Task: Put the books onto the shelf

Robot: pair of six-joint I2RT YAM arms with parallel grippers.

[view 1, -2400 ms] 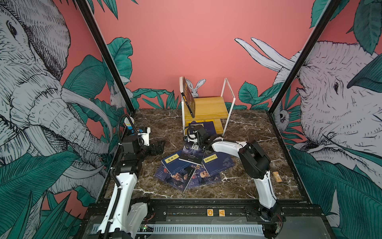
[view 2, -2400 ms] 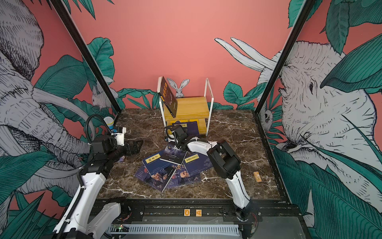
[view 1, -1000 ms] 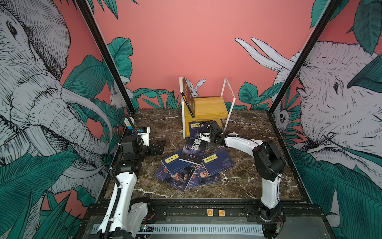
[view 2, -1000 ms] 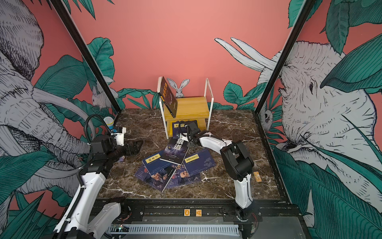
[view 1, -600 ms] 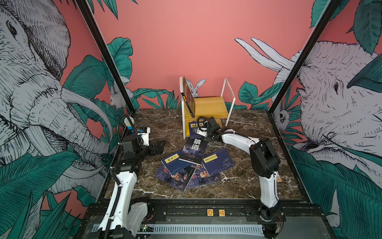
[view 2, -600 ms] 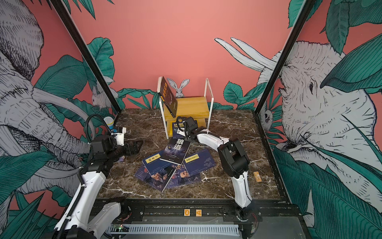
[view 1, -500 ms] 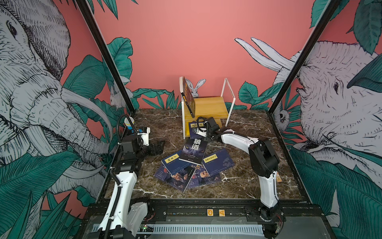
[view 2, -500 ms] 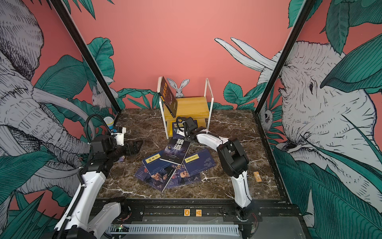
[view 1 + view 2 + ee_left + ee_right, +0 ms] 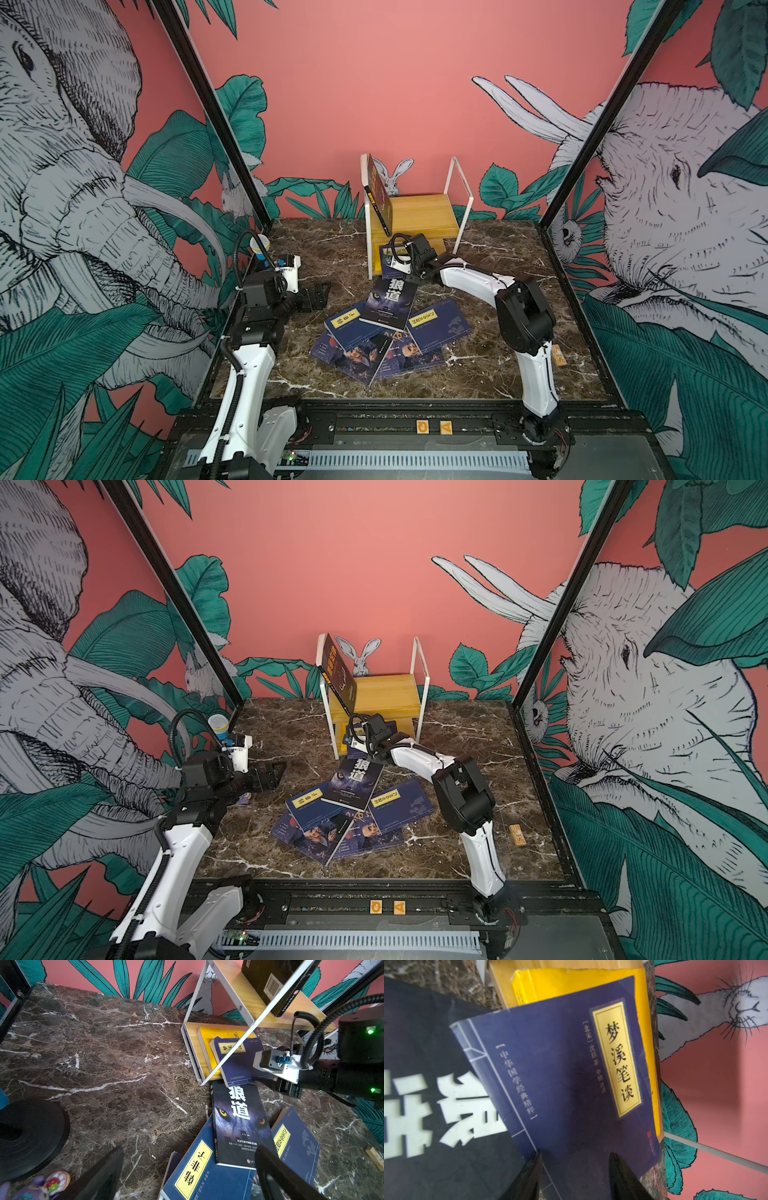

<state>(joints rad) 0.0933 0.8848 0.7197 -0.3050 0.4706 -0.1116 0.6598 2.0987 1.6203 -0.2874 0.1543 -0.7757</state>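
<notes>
The right gripper [image 9: 575, 1155] is low at the shelf [image 9: 419, 208]. Its fingers are apart over a navy book with a yellow label [image 9: 571, 1084] and hold nothing. That book lies on a yellow book [image 9: 571, 982] on the bottom board. It sticks out over the black wolf book [image 9: 388, 303]. More navy books [image 9: 361, 345] lie on the counter [image 9: 332, 245]. The left gripper [image 9: 313, 295] hangs with its fingers wide apart and empty.
</notes>
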